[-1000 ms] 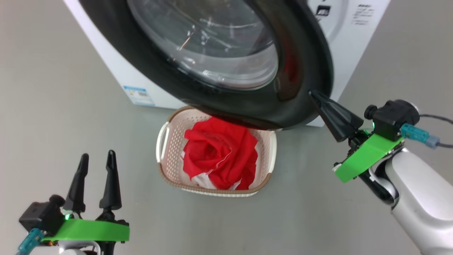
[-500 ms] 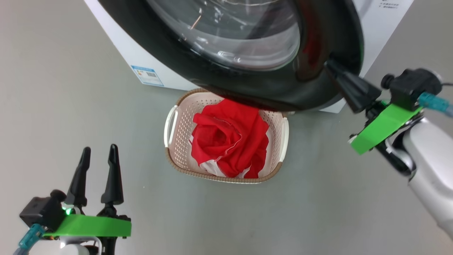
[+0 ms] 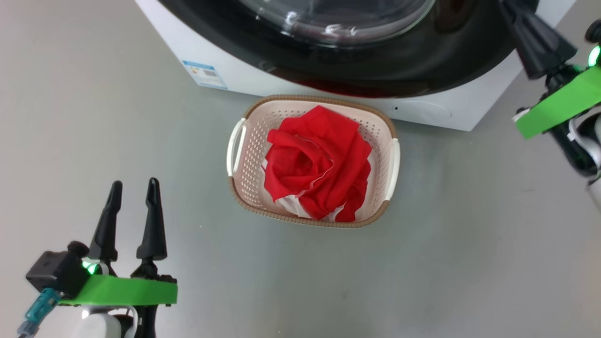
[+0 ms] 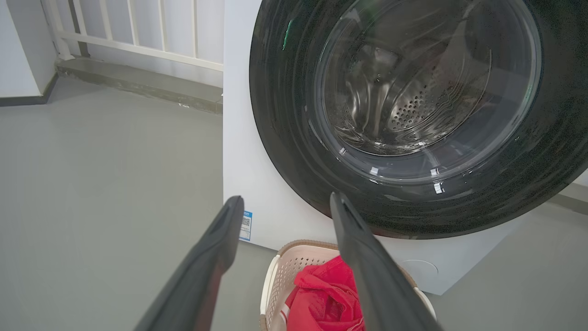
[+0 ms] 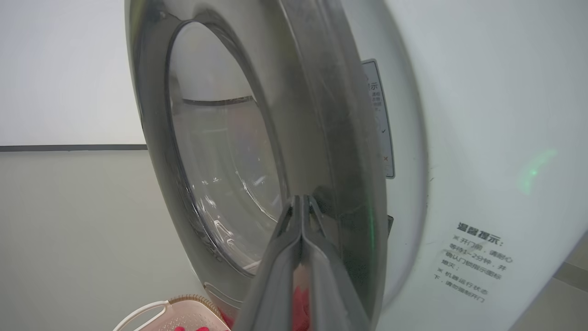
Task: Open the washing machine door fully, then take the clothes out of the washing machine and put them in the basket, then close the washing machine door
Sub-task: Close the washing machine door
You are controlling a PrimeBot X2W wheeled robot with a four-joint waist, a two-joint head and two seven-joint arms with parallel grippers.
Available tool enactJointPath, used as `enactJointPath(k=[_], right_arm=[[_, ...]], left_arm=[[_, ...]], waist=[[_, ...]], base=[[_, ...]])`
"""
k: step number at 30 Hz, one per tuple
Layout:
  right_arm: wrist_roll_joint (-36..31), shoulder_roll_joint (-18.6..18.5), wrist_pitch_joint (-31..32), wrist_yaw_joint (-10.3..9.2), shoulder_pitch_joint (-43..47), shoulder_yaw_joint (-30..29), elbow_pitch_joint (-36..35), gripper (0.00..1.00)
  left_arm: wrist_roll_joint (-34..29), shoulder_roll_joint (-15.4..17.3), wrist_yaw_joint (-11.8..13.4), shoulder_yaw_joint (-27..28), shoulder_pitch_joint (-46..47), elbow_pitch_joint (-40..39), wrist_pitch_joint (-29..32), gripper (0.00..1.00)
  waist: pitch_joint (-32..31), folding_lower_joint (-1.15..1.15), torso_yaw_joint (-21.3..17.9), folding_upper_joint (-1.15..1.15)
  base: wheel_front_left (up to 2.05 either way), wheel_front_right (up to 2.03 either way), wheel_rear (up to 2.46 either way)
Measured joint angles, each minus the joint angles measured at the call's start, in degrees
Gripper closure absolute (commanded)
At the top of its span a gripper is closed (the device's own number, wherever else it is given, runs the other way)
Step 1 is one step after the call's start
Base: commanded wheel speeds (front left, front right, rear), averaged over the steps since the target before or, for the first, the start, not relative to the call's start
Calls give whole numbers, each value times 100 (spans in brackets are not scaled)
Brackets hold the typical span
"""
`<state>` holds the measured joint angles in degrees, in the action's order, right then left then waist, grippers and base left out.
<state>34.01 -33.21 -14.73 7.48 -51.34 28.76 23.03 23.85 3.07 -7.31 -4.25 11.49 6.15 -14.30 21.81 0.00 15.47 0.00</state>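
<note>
Right pincer is shut and empty, its tips against the black rim of the door just ahead. The door should be pushed steadily until latched, without slipping off. The clothes are laid in the basket, below and left of it.

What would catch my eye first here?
Probably the bright red clothes heaped in the cream basket on the grey floor, just before the white washing machine. Above them looms the glossy black door, with the shut right gripper at its edge.
</note>
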Motion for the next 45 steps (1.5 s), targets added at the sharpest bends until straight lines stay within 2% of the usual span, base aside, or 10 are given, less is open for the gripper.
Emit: enactJointPath(k=[11, 28, 29, 30, 31, 32, 45], right_arm=[[32, -70, -1, 45, -509, -266, 676, 100], [-33, 56, -1, 40, -461, -330, 799, 100], [-34, 58, -1, 34, -447, -347, 786, 82], [-38, 59, -1, 32, -413, -368, 770, 54], [-41, 64, -1, 30, -367, -375, 760, 9], [-41, 74, -1, 16, -318, -376, 757, 0], [-176, 308, -1, 16, 417, -590, 304, 0]], left_arm=[[1, -43, 0, -75, 83, 13, -1, 0], [1, -58, 0, -77, 83, 88, -1, 0], [1, -60, 0, -79, 83, 90, -1, 0], [1, -63, 0, -81, 83, 96, -1, 0], [1, -63, 0, -81, 83, 102, -1, 0], [1, -63, 0, -83, 83, 108, -1, 0], [0, 36, -1, -78, 71, 171, -1, 0]], waist=[[116, 0, 249, 0], [-43, 0, 150, 0], [-57, 0, 138, 0], [-73, 0, 127, 0], [-90, 0, 116, 0], [-109, 0, 105, 0], [-459, 0, -134, 0]], base=[[0, 0, 0], [0, 0, 0], [0, 0, 0], [0, 0, 0], [0, 0, 0], [0, 0, 0], [0, 0, 0]])
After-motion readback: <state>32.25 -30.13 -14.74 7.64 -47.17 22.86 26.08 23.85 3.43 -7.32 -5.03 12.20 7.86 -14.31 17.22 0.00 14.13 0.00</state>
